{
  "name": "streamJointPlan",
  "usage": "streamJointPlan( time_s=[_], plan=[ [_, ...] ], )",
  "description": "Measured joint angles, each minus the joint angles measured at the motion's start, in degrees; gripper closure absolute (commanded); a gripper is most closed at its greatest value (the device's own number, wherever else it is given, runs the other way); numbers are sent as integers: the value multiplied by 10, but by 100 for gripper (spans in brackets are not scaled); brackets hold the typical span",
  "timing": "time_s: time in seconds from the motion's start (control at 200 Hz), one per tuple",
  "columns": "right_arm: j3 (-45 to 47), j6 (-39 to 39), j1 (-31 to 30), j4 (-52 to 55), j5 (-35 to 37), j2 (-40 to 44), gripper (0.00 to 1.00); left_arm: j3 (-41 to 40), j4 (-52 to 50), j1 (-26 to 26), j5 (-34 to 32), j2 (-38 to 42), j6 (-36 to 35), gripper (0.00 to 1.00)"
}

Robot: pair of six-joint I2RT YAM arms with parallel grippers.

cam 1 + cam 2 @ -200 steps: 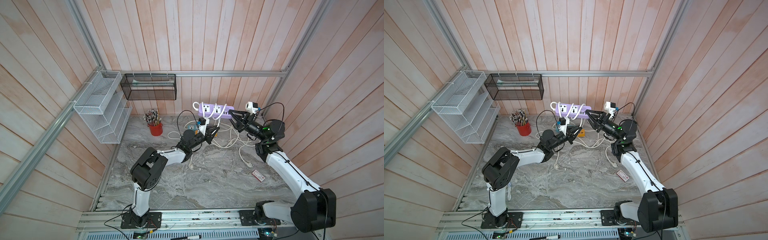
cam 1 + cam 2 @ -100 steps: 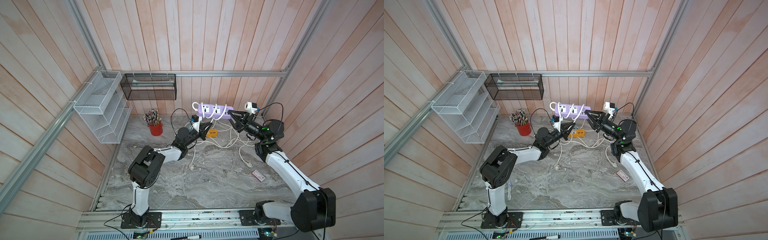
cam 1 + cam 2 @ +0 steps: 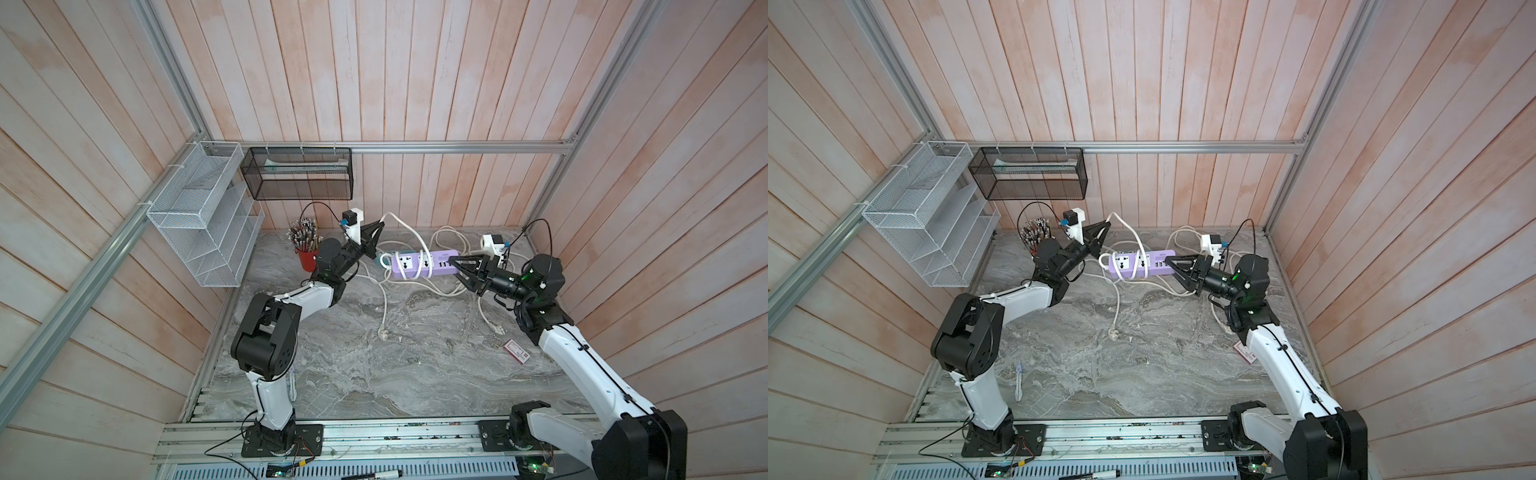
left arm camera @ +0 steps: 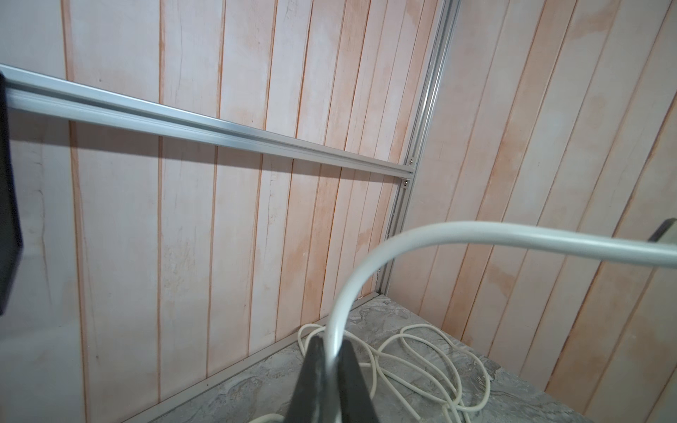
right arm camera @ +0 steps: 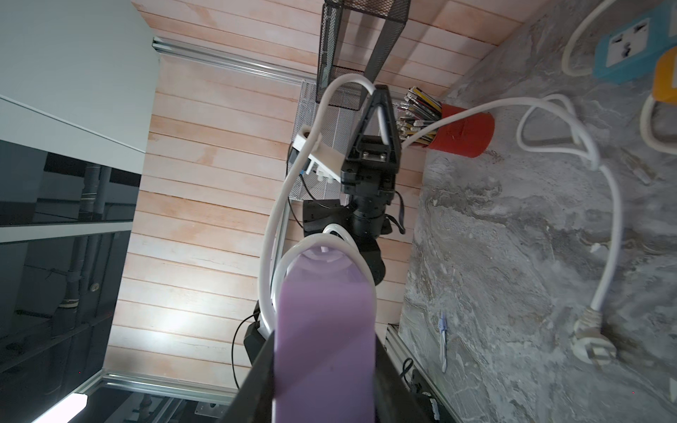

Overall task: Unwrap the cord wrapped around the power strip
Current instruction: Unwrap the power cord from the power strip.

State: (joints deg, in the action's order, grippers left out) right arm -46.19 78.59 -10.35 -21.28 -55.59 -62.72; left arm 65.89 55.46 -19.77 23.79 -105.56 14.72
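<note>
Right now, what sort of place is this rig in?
Likely a staged robot test cell: plank panels on an aluminium frame, a slotted mounting rail in front, desk props like a mesh organizer and pencil cup.

Both top views look down over the table (image 3: 374, 374); wrist cameras sit close.

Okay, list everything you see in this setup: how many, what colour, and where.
power strip: 1, purple, near back wall
cord: 1, white, looped around power strip
blue socket block: 1, blue, on table
yellow block: 1, yellow, beside blue socket block
loose cords: several, white, on table
cup of pencils: 1, red, table's back left
wire rack: 1, white, left wall
mesh basket: 1, black, back wall
card: 1, red-white, beside right arm
table: 1, grey marble
left gripper: black, pinching cord
right gripper: black, clamping power strip's end
</note>
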Motion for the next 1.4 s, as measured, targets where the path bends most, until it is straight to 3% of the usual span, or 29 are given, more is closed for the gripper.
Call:
streamJointPlan(
  time_s=[0.29,0.83,1.13,1.4],
  plan=[
    [21,-123,36,108,33,-13,78,-45,-16,1,4,88,-10,100],
    [65,-99,45,-78,144,-111,78,-257,-14,-64,-48,248,6,100],
    [22,-17,48,-219,172,-183,78,-310,8,-105,-78,245,24,100],
    [-90,71,47,-305,151,-189,77,-330,77,-121,-92,131,57,100]
  ],
)
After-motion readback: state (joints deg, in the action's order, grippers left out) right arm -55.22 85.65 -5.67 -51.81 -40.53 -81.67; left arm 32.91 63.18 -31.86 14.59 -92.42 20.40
